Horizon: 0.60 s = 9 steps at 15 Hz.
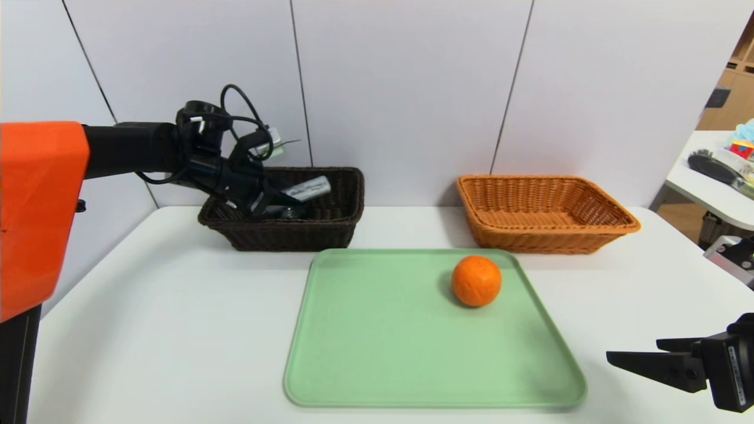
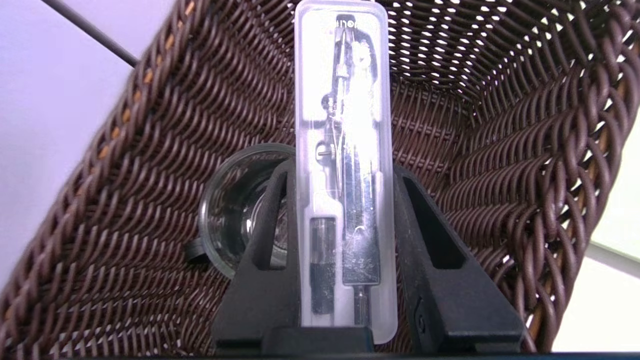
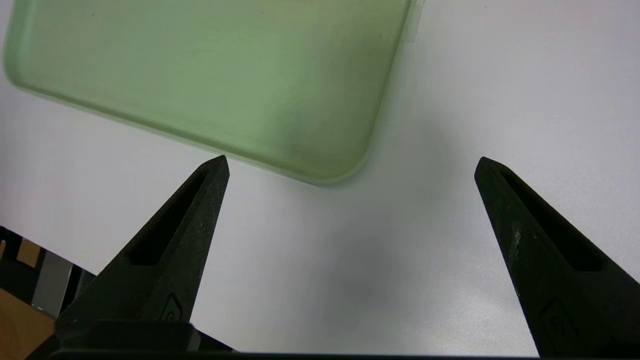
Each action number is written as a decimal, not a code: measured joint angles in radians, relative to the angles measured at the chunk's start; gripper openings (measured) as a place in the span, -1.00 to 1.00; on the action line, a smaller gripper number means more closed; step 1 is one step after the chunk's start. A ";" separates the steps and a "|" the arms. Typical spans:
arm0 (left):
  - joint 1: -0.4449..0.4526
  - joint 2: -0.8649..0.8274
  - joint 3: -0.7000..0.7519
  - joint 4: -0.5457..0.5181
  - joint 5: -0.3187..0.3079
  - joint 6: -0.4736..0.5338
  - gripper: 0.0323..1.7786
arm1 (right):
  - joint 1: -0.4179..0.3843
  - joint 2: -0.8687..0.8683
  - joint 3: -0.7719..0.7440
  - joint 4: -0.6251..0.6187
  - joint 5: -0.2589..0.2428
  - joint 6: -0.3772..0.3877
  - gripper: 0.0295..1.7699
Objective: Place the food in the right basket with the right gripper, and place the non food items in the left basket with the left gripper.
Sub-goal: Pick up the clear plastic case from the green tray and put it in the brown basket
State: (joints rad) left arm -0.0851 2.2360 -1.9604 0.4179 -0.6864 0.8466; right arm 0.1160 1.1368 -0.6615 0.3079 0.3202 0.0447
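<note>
My left gripper [image 1: 268, 203] reaches down into the dark brown left basket [image 1: 330, 227] and is shut on the flat grey case [image 1: 306, 188], one of the non food items. In the left wrist view the case [image 2: 345, 100] stands between the two fingers of the left gripper [image 2: 342, 170]. Behind them the glass cup [image 2: 230, 210] lies on its side on the floor of the left basket [image 2: 500, 150]. The food, a round orange [image 1: 476, 280], sits on the green tray [image 1: 377, 353]. The orange-tan right basket [image 1: 548, 235] has nothing in it. My right gripper [image 1: 634, 348] hovers open and holds nothing, near the table's front right.
In the right wrist view the right gripper [image 3: 351, 160] is over bare white table beside a corner of the tray [image 3: 300, 125]. A second table with clutter [image 1: 718, 171] stands beyond the right edge. Grey wall panels close off the back.
</note>
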 joint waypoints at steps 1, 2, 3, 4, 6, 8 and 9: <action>-0.002 0.004 -0.001 -0.001 0.000 0.001 -0.40 | 0.000 0.000 0.000 0.000 0.000 0.000 0.92; -0.004 0.008 -0.002 -0.002 0.000 0.001 -0.40 | 0.000 0.000 0.000 0.000 0.000 0.000 0.92; -0.007 0.013 -0.006 -0.003 0.000 0.001 -0.40 | 0.000 0.000 0.001 0.000 0.000 0.000 0.92; -0.011 0.018 -0.008 -0.006 -0.001 0.002 -0.40 | 0.000 0.000 0.001 -0.001 0.000 0.000 0.92; -0.020 0.026 -0.010 -0.008 0.000 0.001 -0.40 | 0.001 0.000 0.001 -0.001 0.001 0.000 0.92; -0.024 0.030 -0.011 -0.008 0.000 -0.003 -0.40 | 0.002 0.000 0.001 -0.001 0.001 0.000 0.92; -0.024 0.030 -0.012 -0.008 0.000 -0.003 -0.40 | 0.002 0.000 0.001 0.000 0.002 0.000 0.92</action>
State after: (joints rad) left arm -0.1096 2.2660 -1.9728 0.4102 -0.6860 0.8436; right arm 0.1179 1.1368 -0.6600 0.3077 0.3221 0.0451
